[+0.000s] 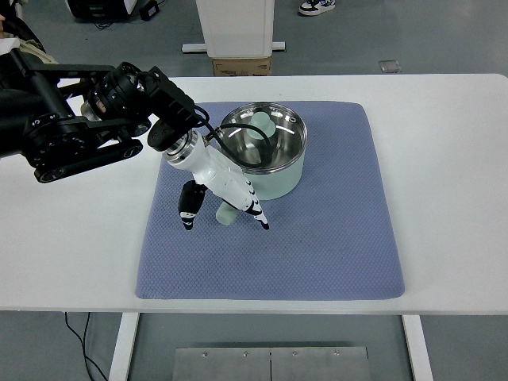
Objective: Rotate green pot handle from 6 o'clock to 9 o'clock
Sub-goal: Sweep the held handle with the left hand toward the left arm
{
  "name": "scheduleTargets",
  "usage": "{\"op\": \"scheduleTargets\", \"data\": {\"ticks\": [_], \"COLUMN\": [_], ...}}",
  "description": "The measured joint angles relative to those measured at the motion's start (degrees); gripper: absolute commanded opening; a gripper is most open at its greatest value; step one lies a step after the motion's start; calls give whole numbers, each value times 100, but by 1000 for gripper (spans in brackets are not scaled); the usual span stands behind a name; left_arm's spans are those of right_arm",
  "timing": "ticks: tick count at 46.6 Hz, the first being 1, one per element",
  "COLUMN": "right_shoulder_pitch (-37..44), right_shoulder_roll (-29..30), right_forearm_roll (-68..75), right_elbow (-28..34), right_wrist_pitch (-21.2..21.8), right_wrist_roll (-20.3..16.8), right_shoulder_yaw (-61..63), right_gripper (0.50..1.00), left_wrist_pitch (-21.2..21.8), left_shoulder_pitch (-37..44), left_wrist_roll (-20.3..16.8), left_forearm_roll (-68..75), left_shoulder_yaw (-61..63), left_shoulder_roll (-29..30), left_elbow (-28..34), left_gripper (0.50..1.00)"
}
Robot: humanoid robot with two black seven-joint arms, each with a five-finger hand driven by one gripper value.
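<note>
Here, nearest the camera, a metal base plate [271, 363] shows on the floor under the white table [452, 198], and a black cable [79, 349] trails down by the table's left leg. On the tabletop lies a blue-grey quilted mat [333, 238], which serves as the landmark for the rest.

On the mat's left half, toward its near side, the left hand [222, 190] reaches in from the picture's left on a black jointed arm [79, 127]. The hand is white with black-tipped fingers [187, 214] that point down and toward the camera. The pale green pot handle [225, 213] pokes out between them: one finger group hangs just to its left, another lies over its right side, so the hand is loosely curled around the handle, though whether it truly clamps it I cannot tell. The handle's free end points toward the near edge of the mat, slightly left of straight down.

Farther back, on the mat's upper middle, sits the green pot [274, 184] itself, its shiny steel interior [266, 143] showing through a glass lid with a green knob. The wrist crosses the pot's left rim, hiding where handle meets body.

Beyond the mat and the table's far edge stand a white pedestal [235, 28] with a cardboard box [241, 67] at its foot, and a sneaker [316, 6] at the top of the view.
</note>
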Motion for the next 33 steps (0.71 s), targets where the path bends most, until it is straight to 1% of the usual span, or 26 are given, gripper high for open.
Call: {"op": "scheduleTargets", "data": {"ticks": [4,33], "right_shoulder_pitch": [-1,-1], "right_shoulder_roll": [0,0], "right_forearm_roll": [0,0], "right_elbow": [0,0], "right_wrist_pitch": [0,0], "right_wrist_roll": [-1,0], "right_shoulder_yaw": [1,1], "right_gripper": [1000,1000], "left_wrist_pitch": [0,38], "left_shoulder_pitch": [-15,-179], "left_wrist_roll": [2,1], "left_forearm_roll": [1,9], "left_shoulder_yaw": [8,325], "left_shoulder_roll": [116,361], "left_elbow": [-43,-206], "left_gripper": [1000,1000]}}
